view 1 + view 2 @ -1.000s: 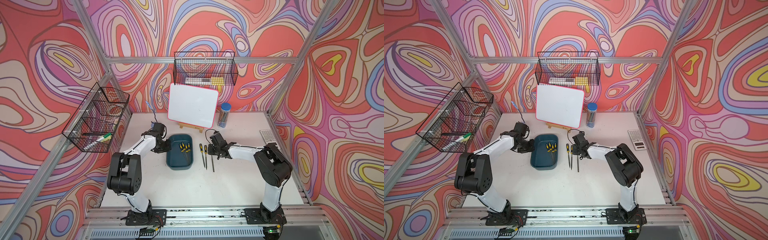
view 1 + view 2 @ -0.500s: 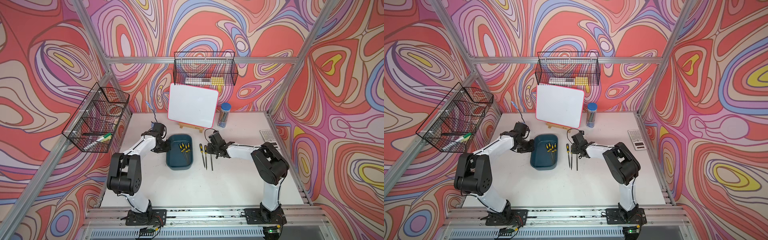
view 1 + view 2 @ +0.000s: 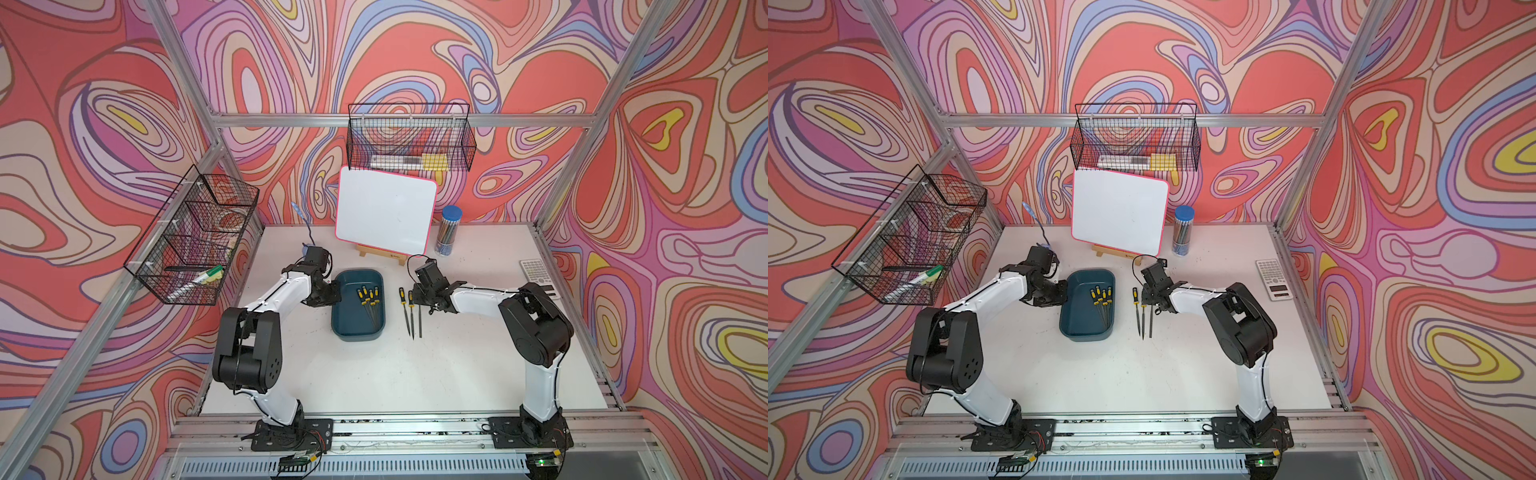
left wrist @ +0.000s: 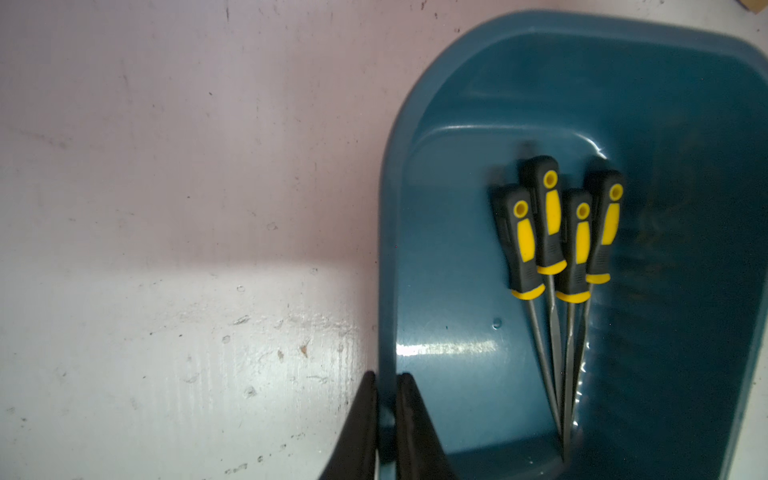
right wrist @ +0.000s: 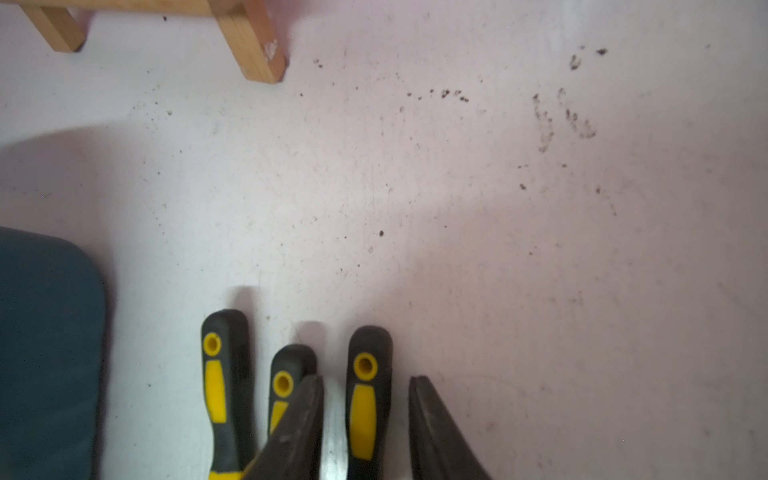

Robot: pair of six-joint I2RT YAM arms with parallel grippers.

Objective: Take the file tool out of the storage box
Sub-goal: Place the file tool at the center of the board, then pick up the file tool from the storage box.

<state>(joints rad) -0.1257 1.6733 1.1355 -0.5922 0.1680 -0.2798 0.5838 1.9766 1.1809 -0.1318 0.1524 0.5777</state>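
Observation:
The storage box [image 3: 348,322] [image 3: 1077,326] is a teal tub on the white table, left of centre. Several yellow-and-black file tools [image 3: 368,296] [image 3: 1101,295] [image 4: 550,232] lie along its right side. My left gripper [image 4: 387,376] [image 3: 335,293] [image 3: 1064,291] is shut on the box's left wall [image 4: 388,291]. Three more file tools [image 3: 411,305] [image 3: 1143,309] lie side by side on the table right of the box. My right gripper [image 5: 366,380] [image 3: 420,300] [image 3: 1152,300] is open, its fingers either side of the rightmost file's handle [image 5: 368,411] without touching it.
A whiteboard [image 3: 385,216] on a wooden easel [image 5: 249,45] stands behind the box. A blue-capped pencil tube [image 3: 449,230] is at the back, a calculator [image 3: 536,274] at the right edge. Black mesh baskets hang on the left wall [image 3: 195,237] and back wall [image 3: 409,137].
My right gripper has opened and let go of the file, which now lies on the table beside the other two. The left gripper keeps its hold on the box wall.

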